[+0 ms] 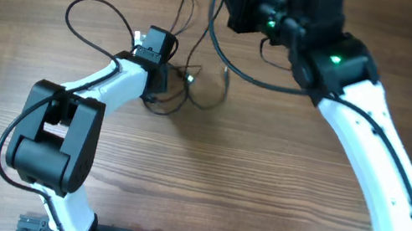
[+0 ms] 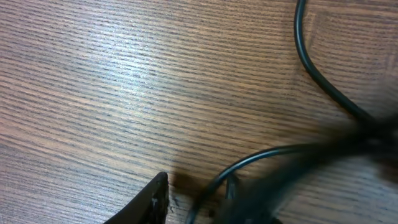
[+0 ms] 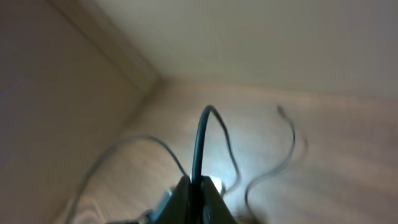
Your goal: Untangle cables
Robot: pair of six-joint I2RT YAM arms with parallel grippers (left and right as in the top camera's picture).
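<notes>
Right hand [image 1: 240, 7] sits at the upper middle of the overhead frame, over the desk [image 1: 263, 177]. The left hand [image 1: 157, 47] is left of centre, just beside the tangle of cables [image 1: 192, 79], and its opening is hidden from this angle.

Left wrist view: one dark fingertip [image 2: 155, 199] pokes in at the bottom edge. Cables [image 2: 309, 62] cross the right side, blurred lower down. Whether this hand is wide or narrow cannot be told.

Right wrist view: the right hand [image 3: 198, 186] is pinched closed on one of the cables [image 3: 200, 137], which arches up from between its fingers at bottom centre.
</notes>
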